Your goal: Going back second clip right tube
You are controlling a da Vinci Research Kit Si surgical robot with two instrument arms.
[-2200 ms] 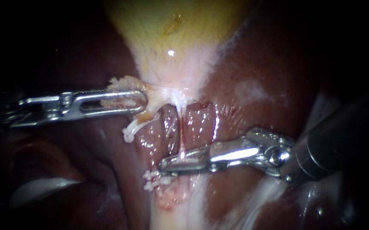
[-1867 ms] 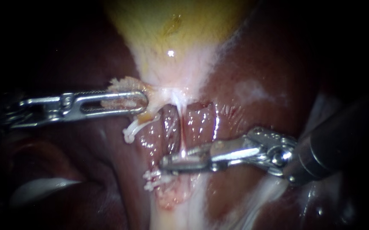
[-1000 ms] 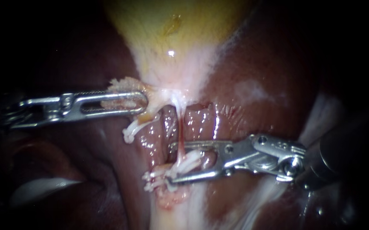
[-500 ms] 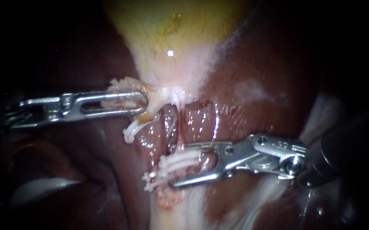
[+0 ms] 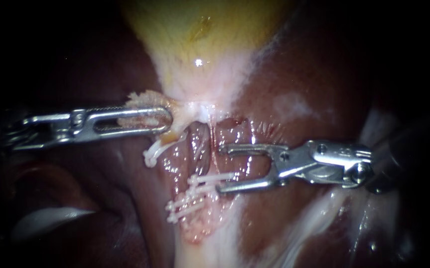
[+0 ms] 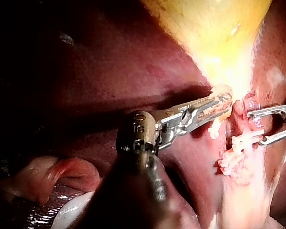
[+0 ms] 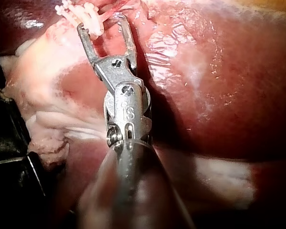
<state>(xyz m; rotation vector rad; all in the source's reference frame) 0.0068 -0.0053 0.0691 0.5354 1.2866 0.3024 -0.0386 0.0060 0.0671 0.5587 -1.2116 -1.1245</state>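
The gallbladder [image 5: 200,34], yellow and glistening, narrowed downward to a pale pink neck. The dark red liver [image 5: 294,74] lay on both sides of the gallbladder, wet and shiny just below its neck. A whitish patch [image 5: 290,105] marked the liver beside that neck. A lone white clip [image 5: 150,155] hung just below the neck. A pale band of tissue [image 5: 200,250] ran on well below the gallbladder, and a pale fold [image 5: 46,218] lay far off to its lower left.

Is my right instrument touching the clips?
Cannot tell: the endoscope view shows the right instrument overlapping the clips at one tip, neither contact nor gap plainly.
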